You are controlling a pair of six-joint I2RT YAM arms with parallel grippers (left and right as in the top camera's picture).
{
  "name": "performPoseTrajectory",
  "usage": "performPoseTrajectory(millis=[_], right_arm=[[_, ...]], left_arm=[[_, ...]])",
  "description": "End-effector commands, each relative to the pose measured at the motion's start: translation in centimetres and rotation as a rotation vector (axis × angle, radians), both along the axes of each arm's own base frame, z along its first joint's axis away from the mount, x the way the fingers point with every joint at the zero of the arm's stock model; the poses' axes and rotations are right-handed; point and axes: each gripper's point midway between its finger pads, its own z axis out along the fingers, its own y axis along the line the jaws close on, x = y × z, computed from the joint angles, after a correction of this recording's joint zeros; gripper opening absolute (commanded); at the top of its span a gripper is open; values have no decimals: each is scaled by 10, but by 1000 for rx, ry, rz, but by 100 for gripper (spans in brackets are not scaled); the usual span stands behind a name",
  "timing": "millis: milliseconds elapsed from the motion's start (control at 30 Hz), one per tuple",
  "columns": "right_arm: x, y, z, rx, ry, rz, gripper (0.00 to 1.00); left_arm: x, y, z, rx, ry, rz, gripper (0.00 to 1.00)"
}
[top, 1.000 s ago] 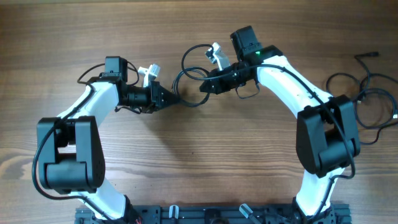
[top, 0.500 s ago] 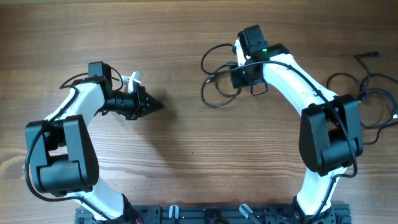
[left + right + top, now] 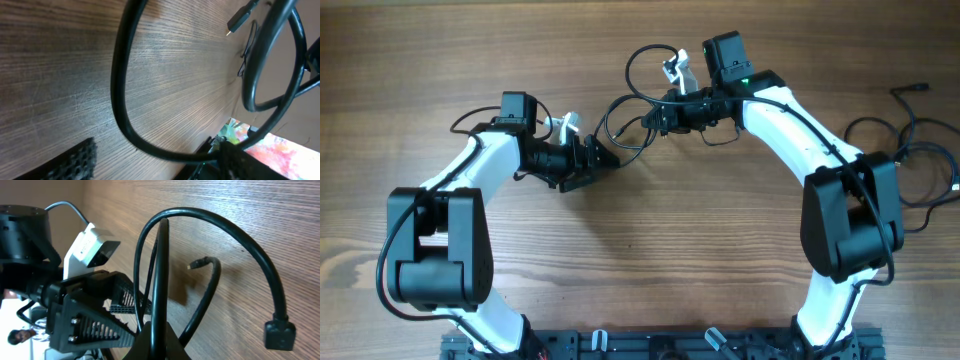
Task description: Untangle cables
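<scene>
Right gripper (image 3: 656, 117) is pinched tight on the looped cable (image 3: 161, 280), holding it well above the worktop (image 3: 650, 230) near the middle of the far edge. My guess is that's so the loops hang open and the plug end (image 3: 279, 334) dangles free. Left gripper (image 3: 600, 160) sits just beside it, jaws spread wide, a loop passing between them, nothing grasped. More cables (image 3: 920, 145) lie piled by the right edge. Plain wood-grain top; the room beyond is colourful blur.
</scene>
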Motion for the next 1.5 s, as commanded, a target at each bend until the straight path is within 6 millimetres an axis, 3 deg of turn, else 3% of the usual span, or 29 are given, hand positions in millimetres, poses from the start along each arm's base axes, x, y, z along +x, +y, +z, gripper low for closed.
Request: performPoseTrajectory(millis=[0,67,100,200,300,333,367,500,667,833,933,1033,1133,1200,1300,1367,1467], right_arm=[[-7,6,10,56,18,32,4],[-9,7,12,67,22,39,4],[-9,7,12,68,22,39,4],[-10,8,13,74,23,43,4],[-9,8,12,72,19,45,4],[-8,7,11,63,-11,57,4],[-6,3,6,28,-27,50,4],[4,-29,-31,-235,-23,-66,4],[14,-88,-64,-608,-66,-181,4],[27,-140,-71,-893,-134,-286,4],[34,-163,-67,-1019,-177,-338,4],[32,-156,-69,-973,-157,-342,4],[12,-92,-66,-632,-70,-165,5],[2,-65,-56,-473,-31,-101,12],[-6,-47,-46,-356,-4,-56,17],[-11,-38,-40,-290,17,-29,18],[-22,-22,-26,-173,30,40,27]], left_arm=[[5,-2,7,-6,-29,9,78],[15,-2,9,-17,-12,67,76],[21,-3,11,-26,-3,101,66],[26,-3,12,-31,-8,116,57],[26,-3,12,-31,-12,116,29],[27,-1,12,-28,-13,120,10],[28,3,7,6,-15,132,4],[20,41,-25,255,59,211,4],[6,95,-41,402,167,322,4],[2,141,-42,393,232,454,4],[-3,155,-43,389,262,491,4],[-5,153,-42,378,272,489,4],[-3,136,-36,304,269,460,4],[4,111,-21,172,179,354,4],[7,83,-4,50,46,208,4],[6,71,-3,50,-5,138,4],[7,57,-2,51,-39,86,4]])
